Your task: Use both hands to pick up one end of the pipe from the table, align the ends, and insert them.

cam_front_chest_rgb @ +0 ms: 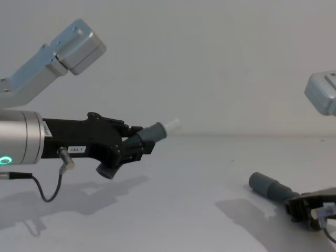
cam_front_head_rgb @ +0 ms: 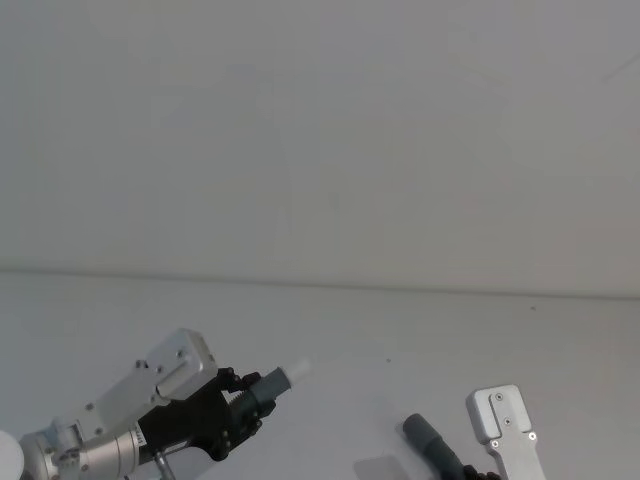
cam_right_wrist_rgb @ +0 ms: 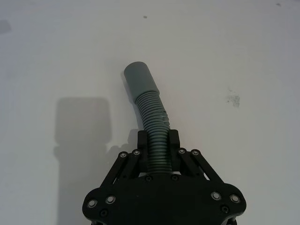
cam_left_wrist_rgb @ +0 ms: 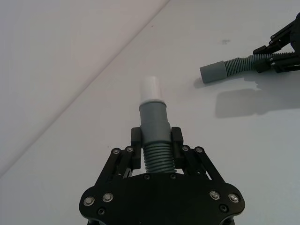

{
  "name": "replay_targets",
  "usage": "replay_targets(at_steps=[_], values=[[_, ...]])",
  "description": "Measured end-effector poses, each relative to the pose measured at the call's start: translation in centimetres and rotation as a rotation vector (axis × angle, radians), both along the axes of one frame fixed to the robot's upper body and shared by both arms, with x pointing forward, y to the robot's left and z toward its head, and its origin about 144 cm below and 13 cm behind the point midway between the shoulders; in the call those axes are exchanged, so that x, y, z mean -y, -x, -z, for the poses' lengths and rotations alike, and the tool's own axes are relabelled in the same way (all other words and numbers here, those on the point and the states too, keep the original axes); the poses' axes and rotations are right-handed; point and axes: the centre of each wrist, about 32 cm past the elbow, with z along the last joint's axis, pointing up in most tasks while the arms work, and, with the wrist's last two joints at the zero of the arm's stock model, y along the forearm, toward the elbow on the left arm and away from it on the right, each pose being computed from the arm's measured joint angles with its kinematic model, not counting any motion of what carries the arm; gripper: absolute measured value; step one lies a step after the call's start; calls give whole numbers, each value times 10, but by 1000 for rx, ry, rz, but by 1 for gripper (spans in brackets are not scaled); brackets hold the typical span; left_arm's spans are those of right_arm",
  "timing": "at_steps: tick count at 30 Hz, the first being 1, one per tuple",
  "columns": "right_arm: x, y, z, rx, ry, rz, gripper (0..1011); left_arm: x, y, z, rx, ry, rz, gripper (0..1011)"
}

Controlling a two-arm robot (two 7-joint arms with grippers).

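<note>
My left gripper (cam_front_head_rgb: 243,402) is shut on the ribbed part of the short dark grey pipe piece (cam_left_wrist_rgb: 153,119) and holds it in the air above the table (cam_front_head_rgb: 420,330). Its white tip (cam_left_wrist_rgb: 152,88) points forward and to the right. In the chest view the same piece (cam_front_chest_rgb: 152,133) tilts upward from the left gripper (cam_front_chest_rgb: 137,145). My right gripper (cam_right_wrist_rgb: 158,140) is shut on the ribbed hose (cam_right_wrist_rgb: 152,119), low over the table at the near right. The hose's smooth grey cuff (cam_right_wrist_rgb: 139,78) sticks out towards the left arm and also shows in the chest view as the cuff (cam_front_chest_rgb: 265,186). The two ends are well apart.
The white table meets a plain white wall (cam_front_head_rgb: 320,150) at the back. A few small dark specks (cam_right_wrist_rgb: 233,98) mark the surface. A black cable (cam_front_chest_rgb: 50,191) hangs under the left arm. The right arm's silver camera bracket (cam_front_head_rgb: 505,425) stands beside the hose.
</note>
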Motion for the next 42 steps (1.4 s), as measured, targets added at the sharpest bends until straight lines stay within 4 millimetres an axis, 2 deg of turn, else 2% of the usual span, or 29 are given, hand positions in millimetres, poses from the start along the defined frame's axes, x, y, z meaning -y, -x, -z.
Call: replay_targets(at_steps=[11,22,42], values=[[1,1,1,7,-6,-4,229,0,0,0,0,0,0,336],[10,6,4,103,-61,-41,229,0,0,0,0,0,0,336],[44,7,19,372,-235,-225,226,-1,-2,-3,2,-10,19,336]])
